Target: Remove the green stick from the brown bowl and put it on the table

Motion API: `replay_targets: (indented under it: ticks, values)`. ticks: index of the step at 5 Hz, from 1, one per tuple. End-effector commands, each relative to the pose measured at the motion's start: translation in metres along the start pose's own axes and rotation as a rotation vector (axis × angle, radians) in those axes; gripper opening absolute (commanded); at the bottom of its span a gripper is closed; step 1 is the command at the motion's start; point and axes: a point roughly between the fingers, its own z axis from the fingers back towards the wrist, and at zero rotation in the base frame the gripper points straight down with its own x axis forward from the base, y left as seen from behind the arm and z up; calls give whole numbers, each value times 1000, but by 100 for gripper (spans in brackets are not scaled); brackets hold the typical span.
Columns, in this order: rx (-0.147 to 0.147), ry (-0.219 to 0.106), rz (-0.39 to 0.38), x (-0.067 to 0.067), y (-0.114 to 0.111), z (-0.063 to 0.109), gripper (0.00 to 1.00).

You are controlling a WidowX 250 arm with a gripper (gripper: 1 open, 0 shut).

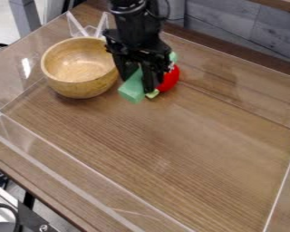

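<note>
The green stick [133, 91], a mint-green flat block, hangs tilted between the black fingers of my gripper [137, 79], just right of the brown bowl [79, 66]. Its lower end is at or just above the table [172, 154]; I cannot tell if it touches. The jaws are closed on the stick's upper part, which they partly hide. The bowl is round and light wood, and its tan inside holds nothing.
A red strawberry toy [169, 77] with a small green leaf lies right behind the gripper, close to its right finger. Low clear plastic walls [26, 149] run around the table's edges. Dark wall panels stand behind the table.
</note>
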Motion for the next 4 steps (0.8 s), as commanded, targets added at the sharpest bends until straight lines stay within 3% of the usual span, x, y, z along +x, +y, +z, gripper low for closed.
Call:
replay_targets:
  ticks: [1, 3, 4]
  values:
    - [25, -45, -24, 3, -3, 8, 0]
    - [28, -24, -27, 4, -16, -10, 0]
    - [29, -8, -31, 9, -32, -30, 0]
